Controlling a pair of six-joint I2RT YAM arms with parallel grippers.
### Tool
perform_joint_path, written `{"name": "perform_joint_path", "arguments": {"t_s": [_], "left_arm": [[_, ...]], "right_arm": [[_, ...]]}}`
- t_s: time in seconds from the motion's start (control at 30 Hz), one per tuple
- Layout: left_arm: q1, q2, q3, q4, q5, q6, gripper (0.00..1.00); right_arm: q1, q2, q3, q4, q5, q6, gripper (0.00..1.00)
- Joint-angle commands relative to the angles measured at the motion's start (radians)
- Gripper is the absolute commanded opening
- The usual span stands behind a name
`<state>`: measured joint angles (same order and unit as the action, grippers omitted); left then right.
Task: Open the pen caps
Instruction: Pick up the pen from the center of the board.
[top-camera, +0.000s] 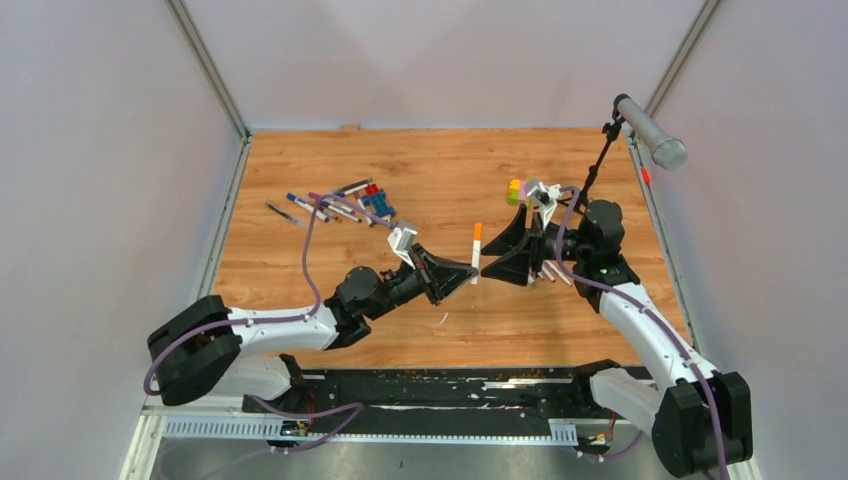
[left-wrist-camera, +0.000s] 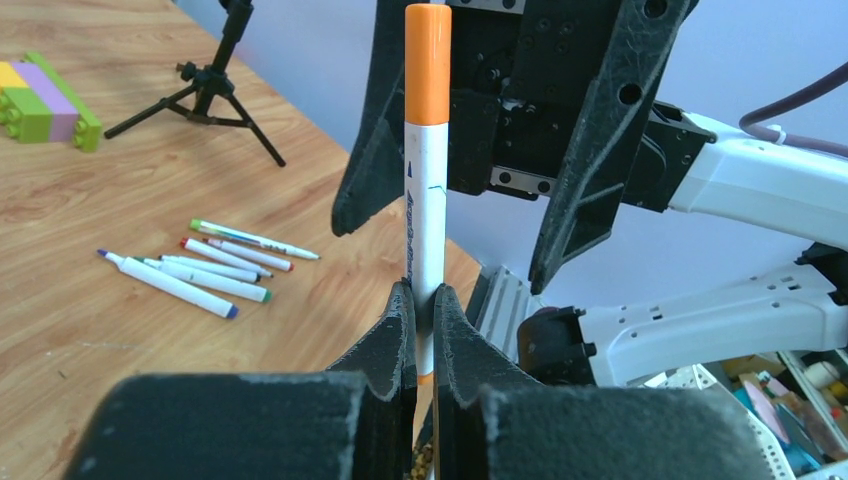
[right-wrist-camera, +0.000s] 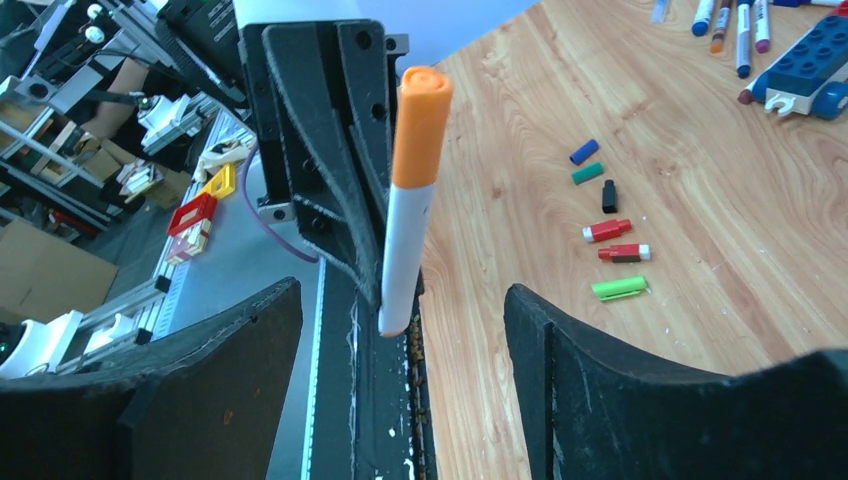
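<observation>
Wooden table (top-camera: 420, 170), grey walls, job looks partway done. Left gripper (left-wrist-camera: 420, 305) is clamped on the lower barrel of a pen (left-wrist-camera: 425, 200), held upright over mid-table with its orange cap (left-wrist-camera: 428, 60) on. Right gripper (right-wrist-camera: 402, 292) sits just right of it, jaws wide, nothing in them. Several loose caps (right-wrist-camera: 610, 230) and some uncapped pens (left-wrist-camera: 200, 270) on the right say a few are done. The far-left bunch (top-camera: 330, 208) looks capped to me.

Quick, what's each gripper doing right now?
Left gripper: shut on the orange-capped pen.
Right gripper: open, holding nothing.
</observation>
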<state>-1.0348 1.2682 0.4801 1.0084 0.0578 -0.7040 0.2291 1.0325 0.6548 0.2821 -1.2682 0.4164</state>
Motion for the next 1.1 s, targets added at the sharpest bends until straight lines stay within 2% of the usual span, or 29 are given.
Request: {"name": "perform_joint_path", "arguments": {"t_s": [0.0,0.13,0.33,0.43,0.53,0.57,0.6,0.73,0.9,0.93,1.07], "left_arm": [[-0.027,0.027,0.047,0.071,-0.040,0.045,0.00],[-0.041,0.040,0.055,0.073,-0.055,0.053,0.00],[-0.056,0.061,0.067,0.078,-0.056,0.057,0.00],[-0.061,0.076,0.075,0.080,-0.056,0.057,0.00],[-0.065,0.095,0.081,0.091,-0.055,0.049,0.03],[-0.065,0.095,0.083,0.089,-0.052,0.049,0.05],[-0.066,0.094,0.083,0.087,-0.049,0.049,0.11],[-0.064,0.058,0.090,0.023,-0.022,0.063,0.51],[-0.054,-0.051,0.073,-0.102,0.020,0.135,0.94],[-0.044,-0.074,0.065,-0.115,0.029,0.142,0.99],[0.036,-0.134,0.047,-0.129,0.119,0.106,1.00]], "right_arm": [[0.006,0.009,-0.028,0.146,0.050,0.101,0.73],[0.007,0.016,-0.046,0.207,0.069,0.162,0.67],[0.016,0.022,-0.072,0.299,0.079,0.216,0.47],[0.021,0.024,-0.082,0.338,0.076,0.243,0.43],[0.030,0.026,-0.084,0.345,0.067,0.235,0.20],[0.032,0.027,-0.082,0.345,0.062,0.226,0.07],[0.032,0.026,-0.080,0.340,0.056,0.215,0.01],[0.032,0.023,-0.046,0.213,0.034,0.099,0.00],[0.032,0.019,0.020,-0.072,-0.036,-0.180,0.00],[0.032,0.019,0.027,-0.098,-0.055,-0.216,0.00],[0.032,0.016,0.030,-0.144,-0.110,-0.291,0.00]]}}
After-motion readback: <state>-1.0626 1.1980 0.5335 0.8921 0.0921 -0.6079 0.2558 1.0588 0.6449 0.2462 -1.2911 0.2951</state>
